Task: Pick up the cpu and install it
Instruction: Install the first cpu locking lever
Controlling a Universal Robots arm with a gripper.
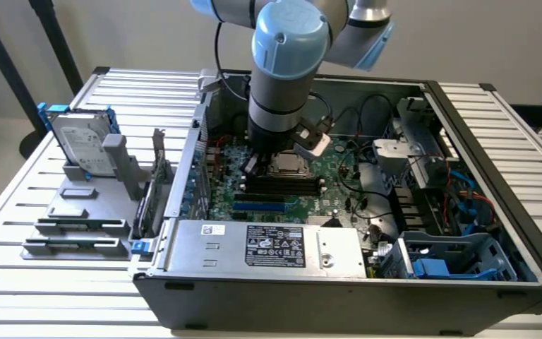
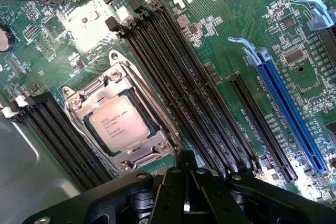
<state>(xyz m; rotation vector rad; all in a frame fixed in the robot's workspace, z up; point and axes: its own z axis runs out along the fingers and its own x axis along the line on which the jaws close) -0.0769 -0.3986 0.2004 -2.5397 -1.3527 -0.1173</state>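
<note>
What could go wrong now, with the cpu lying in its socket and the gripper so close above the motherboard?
1. The cpu sits inside the metal socket frame, square with it; pressing it down could bend contacts.
2. The shut gripper hangs near the black memory slots; a low sideways move might strike their latches.
3. Loose cables run beside the arm inside the computer case and might snag.

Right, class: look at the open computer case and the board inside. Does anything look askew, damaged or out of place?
Nothing stands out. The cpu lies flat and square inside its socket frame on the board, with no tilt. The memory slots beside it look intact. The gripper hangs above the board with its jaws shut, holding nothing.
</note>
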